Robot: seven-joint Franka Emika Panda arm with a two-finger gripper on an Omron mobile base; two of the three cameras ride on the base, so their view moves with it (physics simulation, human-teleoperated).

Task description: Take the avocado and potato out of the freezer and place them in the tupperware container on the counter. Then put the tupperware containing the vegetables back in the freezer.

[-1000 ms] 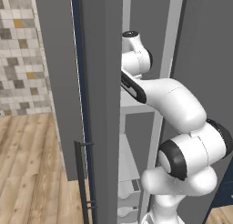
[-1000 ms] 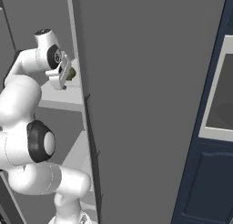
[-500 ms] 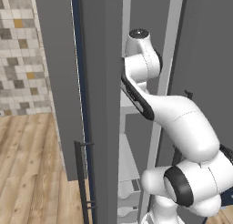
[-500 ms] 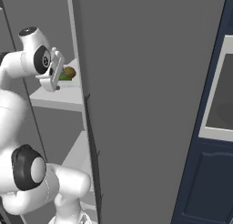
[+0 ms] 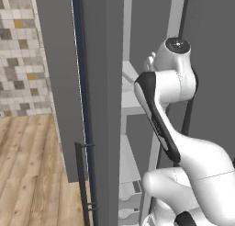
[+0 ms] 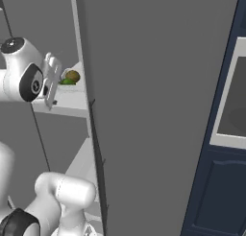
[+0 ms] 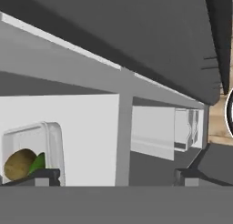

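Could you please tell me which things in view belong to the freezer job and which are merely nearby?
Job:
- potato
- avocado
- tupperware container holding both
- freezer shelf under it
- open pincer

Merely nearby:
- tiled wall
- wooden floor
- navy cabinet

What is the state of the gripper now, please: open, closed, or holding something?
Gripper: open, holding nothing; the translucent whitish tupperware container with the olive-brown potato sits apart on the pale grey freezer shelf.

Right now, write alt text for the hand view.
The potato and avocado sit inside the tupperware container on a pale freezer shelf, low left. The open gripper points past it toward the compartment's back.
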